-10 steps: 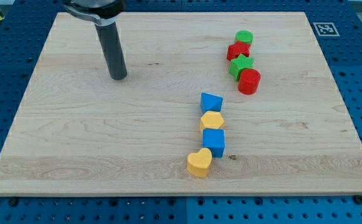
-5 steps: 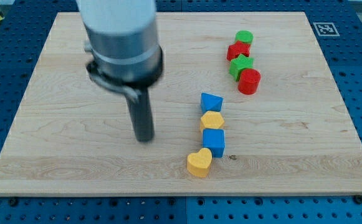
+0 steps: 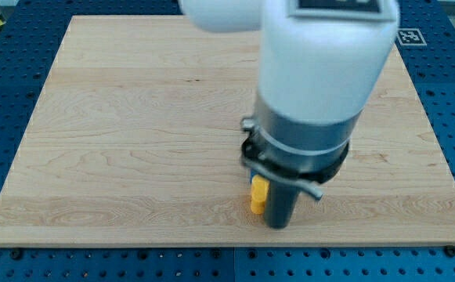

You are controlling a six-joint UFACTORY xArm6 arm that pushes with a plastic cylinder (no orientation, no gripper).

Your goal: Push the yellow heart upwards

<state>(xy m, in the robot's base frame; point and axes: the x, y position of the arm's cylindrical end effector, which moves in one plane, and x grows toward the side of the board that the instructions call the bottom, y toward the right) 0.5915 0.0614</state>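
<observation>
Wooden board (image 3: 133,141) on blue pegboard. Your arm hides most blocks. Tip (image 3: 278,225) touching yellow heart's (image 3: 257,195) right side, near board's bottom edge. No pincer fitted, rod only.

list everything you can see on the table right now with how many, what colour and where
Board: one, light wood, fills most of the view, on a blue perforated table.
Marker tag: one, black and white, board's top right corner.
Yellow block: one, only a sliver showing, shape unclear, near the view's bottom centre, directly left of my tip.
Other blocks: a sliver of a blue one, just above the yellow block; the arm covers the rest of that area.
Arm: one, white and grey, centre right.
My tip: dark rod end, just right of the yellow block; contact can't be judged.
</observation>
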